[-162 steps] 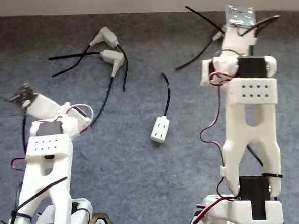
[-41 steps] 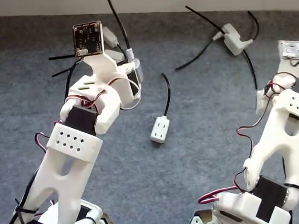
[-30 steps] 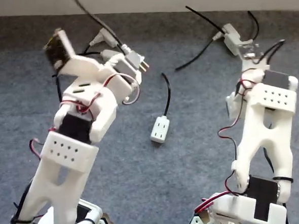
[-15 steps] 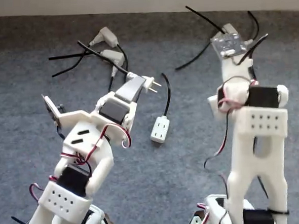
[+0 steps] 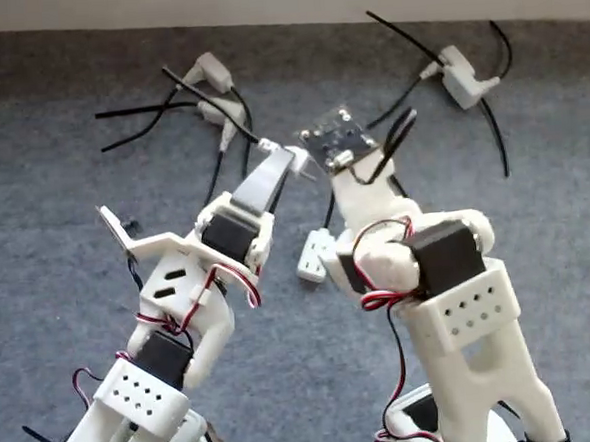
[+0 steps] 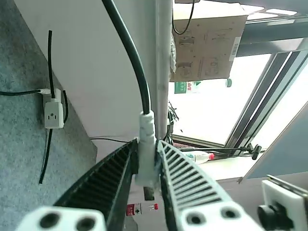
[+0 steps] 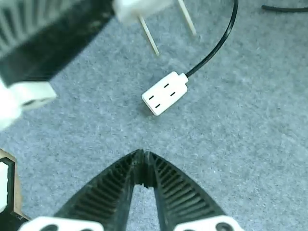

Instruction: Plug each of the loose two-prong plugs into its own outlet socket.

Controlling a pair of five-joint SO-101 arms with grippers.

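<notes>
My left gripper (image 5: 275, 174) is shut on a white two-prong plug (image 6: 145, 126) and holds it in the air over the grey carpet. Its prongs (image 7: 149, 42) point sideways, not down toward the white outlet socket (image 7: 165, 93), which lies flat with its black cord trailing away. In the high view that socket (image 5: 313, 256) is partly covered by the right arm. My right gripper (image 7: 143, 158) hangs shut and empty well above the carpet, a short way from the socket. Two more white plugs (image 5: 213, 73) (image 5: 226, 111) lie at the back left.
A second white outlet block (image 5: 462, 77) with black cords lies at the back right near the wall; it also appears in the left wrist view (image 6: 54, 113). Loose black cords cross the back of the carpet (image 5: 64, 215). Both arms crowd the middle.
The right arm has swung from the back right to the middle, over the socket. The left arm, still gripping the plug, has risen and moved well toward it.
</notes>
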